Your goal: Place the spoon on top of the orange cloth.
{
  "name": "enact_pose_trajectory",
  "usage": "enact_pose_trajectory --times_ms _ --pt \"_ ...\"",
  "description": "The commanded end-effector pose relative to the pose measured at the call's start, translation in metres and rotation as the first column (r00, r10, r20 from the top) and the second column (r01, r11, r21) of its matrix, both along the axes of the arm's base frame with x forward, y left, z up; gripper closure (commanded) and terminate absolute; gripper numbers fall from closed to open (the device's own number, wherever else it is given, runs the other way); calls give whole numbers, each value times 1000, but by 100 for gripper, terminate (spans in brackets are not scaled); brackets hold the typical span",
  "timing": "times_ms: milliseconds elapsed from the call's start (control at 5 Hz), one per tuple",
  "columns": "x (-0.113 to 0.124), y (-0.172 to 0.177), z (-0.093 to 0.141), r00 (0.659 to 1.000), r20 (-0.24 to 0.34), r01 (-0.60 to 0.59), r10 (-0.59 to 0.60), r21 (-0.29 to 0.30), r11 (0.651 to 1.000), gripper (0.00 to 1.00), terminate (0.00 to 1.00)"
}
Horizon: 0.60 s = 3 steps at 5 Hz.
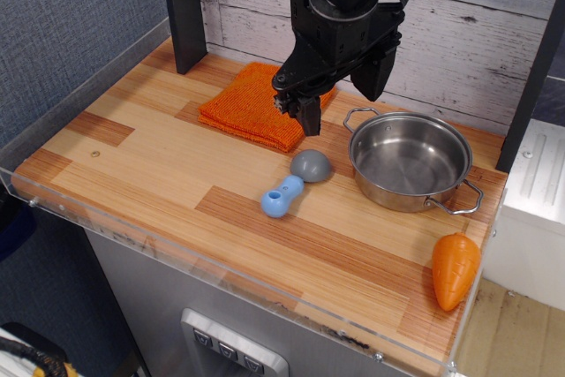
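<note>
Wood-grain planks in pale and darker strips form the tabletop (177,165), backed by a whitewashed board wall along the top of the frame. Near the centre of the picture lies the spoon (296,181), its grey domed bowl facing down and its stubby light-blue handle pointing toward the lower left, ending in a round knob. It rests on the bare wood, apart from the orange cloth (256,105), which lies folded flat in the upper middle, up and to the left of the spoon. Over the cloth's right edge hangs the black gripper (340,101), its 2 fingers spread wide with nothing between them, its tips above and clear of the spoon. Just to the right of the spoon's bowl stands 1 steel pot (410,162) with 2 loop handles, upright and holding nothing. Well apart, at the lower right corner of the table, an orange plastic carrot (455,269) lies with its point toward the front edge.
</note>
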<state>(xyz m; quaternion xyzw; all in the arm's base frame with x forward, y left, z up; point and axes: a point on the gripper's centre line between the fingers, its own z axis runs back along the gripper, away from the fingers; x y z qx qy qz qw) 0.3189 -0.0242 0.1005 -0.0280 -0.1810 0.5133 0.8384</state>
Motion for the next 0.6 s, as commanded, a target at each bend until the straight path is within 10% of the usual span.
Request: enact_pose_trajectory --times_ms 0,400 --pt "0 0 0 1000 0 0 0 0 1000 0 0" --pt "-33 29 14 925 57 369 -375 87 925 0 0"
